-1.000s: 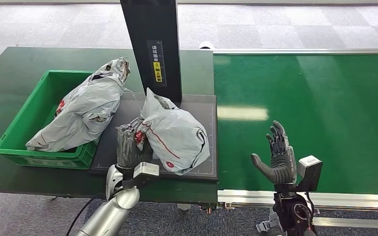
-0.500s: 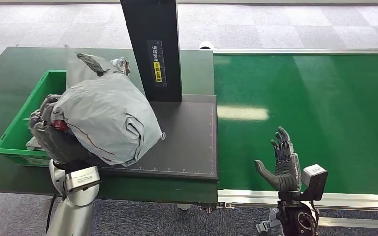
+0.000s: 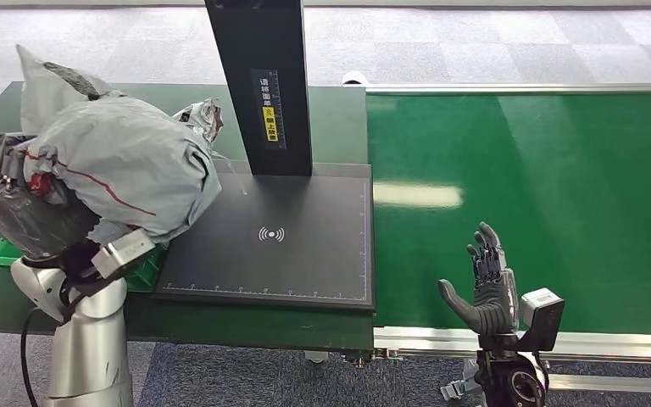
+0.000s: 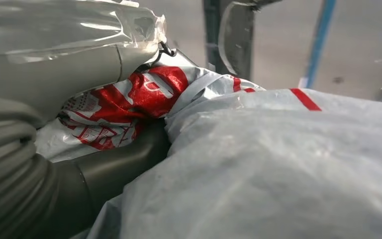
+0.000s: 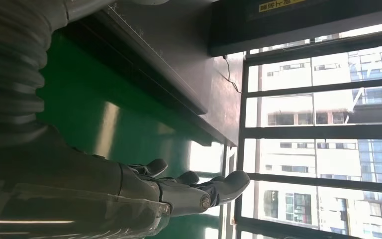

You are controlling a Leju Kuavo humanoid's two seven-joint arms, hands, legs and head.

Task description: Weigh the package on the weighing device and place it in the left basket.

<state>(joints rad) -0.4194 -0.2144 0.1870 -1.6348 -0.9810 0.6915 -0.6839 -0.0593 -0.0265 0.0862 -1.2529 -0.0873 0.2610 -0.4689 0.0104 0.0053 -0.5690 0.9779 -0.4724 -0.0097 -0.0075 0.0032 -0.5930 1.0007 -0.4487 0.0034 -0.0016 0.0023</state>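
Left hand (image 3: 25, 216) grips the package (image 3: 123, 161) above the basket (image 3: 140, 271).

Green conveyor belt (image 3: 525, 195) at right; grey carpet floor (image 3: 475, 42) behind; windows, buildings (image 5: 323, 124) outside

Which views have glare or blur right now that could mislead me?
Head view: sharp, with a bright glare patch on the green conveyor belt beside the scale platform. Left wrist view: the package sits very close and looks soft. Right wrist view: bright windows leave the right hand dark against them.
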